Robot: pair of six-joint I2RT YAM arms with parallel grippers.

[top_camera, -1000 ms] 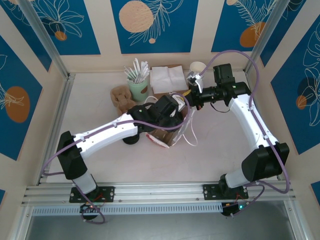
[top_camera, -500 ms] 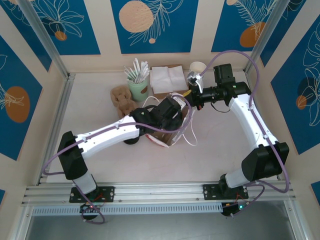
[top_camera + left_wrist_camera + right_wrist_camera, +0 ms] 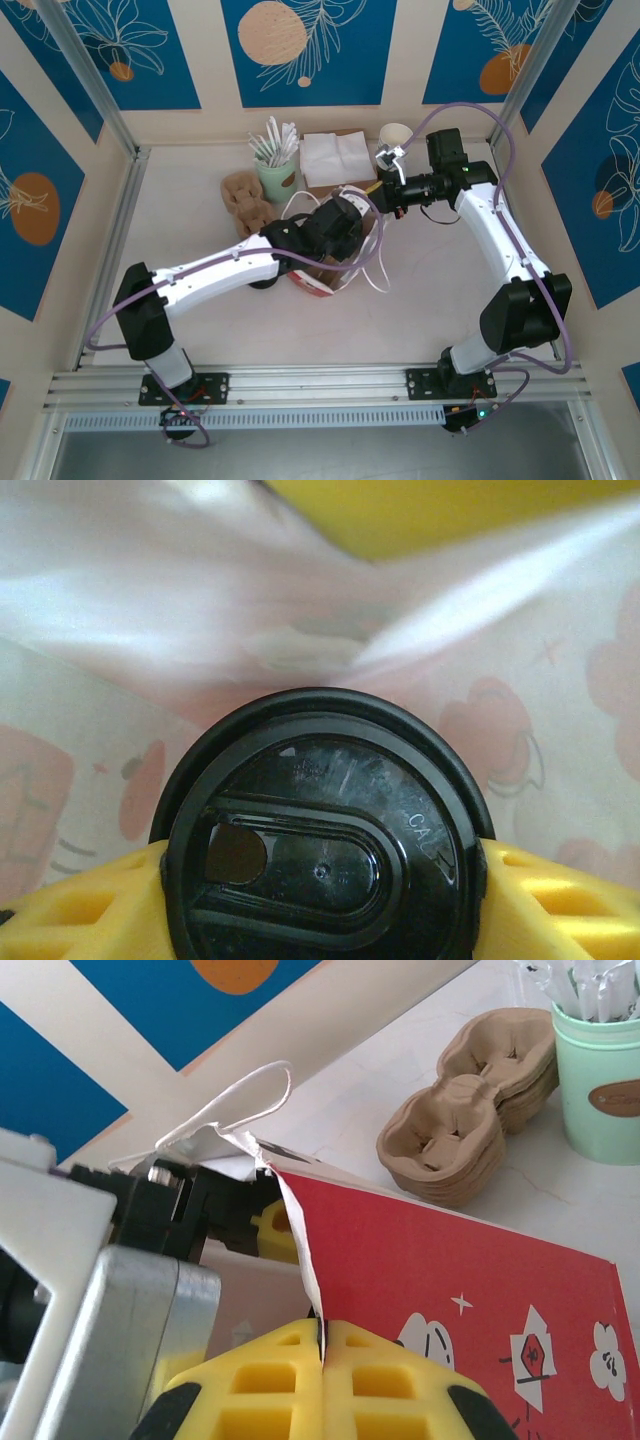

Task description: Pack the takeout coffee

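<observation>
Here, over the pale blue-walled table (image 3: 430, 320), left end effector (image 3: 320, 905) clasps takeout coffee (image 3: 320, 820); right end effector (image 3: 322, 1345) pinches red bag (image 3: 450, 1270).

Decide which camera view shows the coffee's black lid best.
Left wrist view: the black lid is close and sharp, sip hole visible, held in the left claw. In the top external view the left arm hides it; in the right wrist view the red bag blocks it.

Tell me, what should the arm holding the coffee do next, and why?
Probably ease it deeper into the bag. The left gripper holds the coffee with the bag's lining around it, and the right gripper pinches the bag's edge. The cup's base is hidden, so releasing now seems early.
</observation>
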